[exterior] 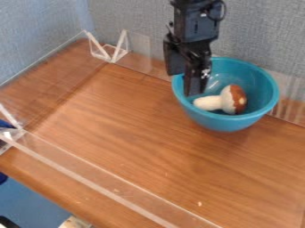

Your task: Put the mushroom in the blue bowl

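The blue bowl (263,110) stands on the wooden table at the right. Inside it the mushroom (226,100) lies on its side, reddish-brown cap to the right and cream stem to the left. My gripper (191,73) hangs over the bowl's left rim, pointing straight down, its black fingers (197,76) apart and nothing between them. It is open and stands left of and above the mushroom, not touching it.
A clear plastic wall (107,165) fences the table's front edge, and a low clear barrier runs along the back. White wire brackets (110,46) stand at the back left. Another white bracket (7,125) sits at the left edge.
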Tool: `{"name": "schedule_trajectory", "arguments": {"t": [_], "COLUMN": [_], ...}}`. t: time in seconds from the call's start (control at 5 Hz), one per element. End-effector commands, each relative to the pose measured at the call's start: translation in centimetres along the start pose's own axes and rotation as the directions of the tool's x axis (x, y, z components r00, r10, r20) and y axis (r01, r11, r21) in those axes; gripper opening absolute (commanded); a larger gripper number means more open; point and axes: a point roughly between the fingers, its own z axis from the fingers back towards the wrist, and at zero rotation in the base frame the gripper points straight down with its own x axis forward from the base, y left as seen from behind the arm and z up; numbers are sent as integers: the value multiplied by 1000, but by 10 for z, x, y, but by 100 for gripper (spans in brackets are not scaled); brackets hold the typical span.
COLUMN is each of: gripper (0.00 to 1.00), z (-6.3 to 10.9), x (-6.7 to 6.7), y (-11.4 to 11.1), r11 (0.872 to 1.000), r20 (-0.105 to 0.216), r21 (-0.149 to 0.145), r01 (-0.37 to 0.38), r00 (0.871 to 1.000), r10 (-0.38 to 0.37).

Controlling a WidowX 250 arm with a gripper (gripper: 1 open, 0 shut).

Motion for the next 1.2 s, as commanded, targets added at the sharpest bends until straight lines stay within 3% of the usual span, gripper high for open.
{"name": "schedule_trajectory", "arguments": {"t": [0.0, 0.4, 0.8, 1.0], "gripper": [100, 100, 100, 100], "z": [11, 6, 10, 15], "x": [6, -4, -5, -1], "y": [8, 27, 46, 42], "r11": [999, 993, 974, 976], "r20": [46, 38, 42, 44], "r21": [32, 15, -2, -1], "r01": [44, 118, 228, 218], "r00": [998, 992, 973, 975], "r10": [-46, -118, -228, -217]}}
